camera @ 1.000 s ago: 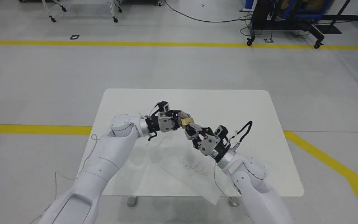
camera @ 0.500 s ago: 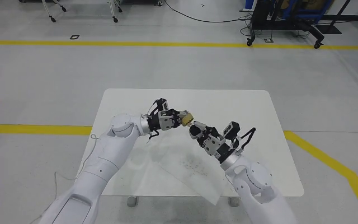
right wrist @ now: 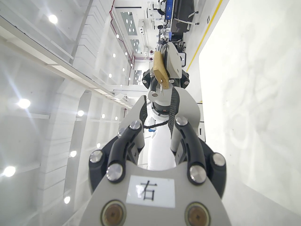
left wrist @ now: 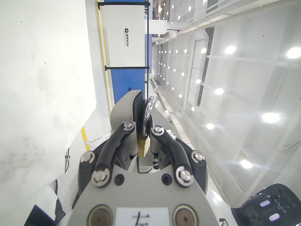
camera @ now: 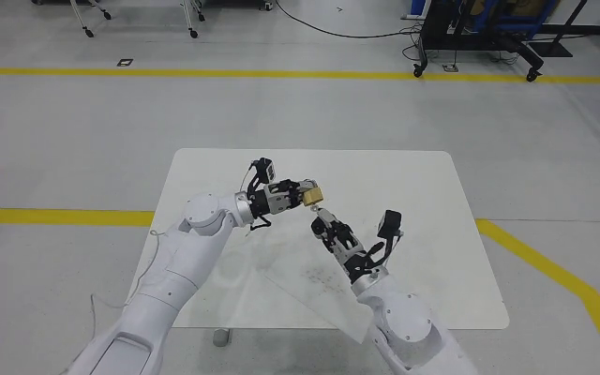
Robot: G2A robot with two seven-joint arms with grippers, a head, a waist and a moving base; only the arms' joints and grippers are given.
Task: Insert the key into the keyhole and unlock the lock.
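Note:
My left gripper point(camera: 302, 196) holds a brass padlock point(camera: 313, 195) in the air above the middle of the white table point(camera: 412, 183). In the left wrist view the gripper point(left wrist: 145, 103) is shut on the padlock point(left wrist: 143, 145), whose silver shackle lies between the fingers. A small silver key point(right wrist: 161, 90) sticks out of the padlock's point(right wrist: 159, 68) end. My right gripper point(right wrist: 160, 101) stands open just short of the key, with nothing between its fingers. From above, the right gripper point(camera: 320, 222) sits just in front of the lock, a small gap apart.
A thin clear sheet point(camera: 314, 281) with dark smudges lies on the front half of the table and overhangs the front edge. Yellow floor lines run behind and beside the table.
The right gripper, which was up against the padlock, has stayed close to it and now stands open. The left gripper with the lock shifted slightly toward the back.

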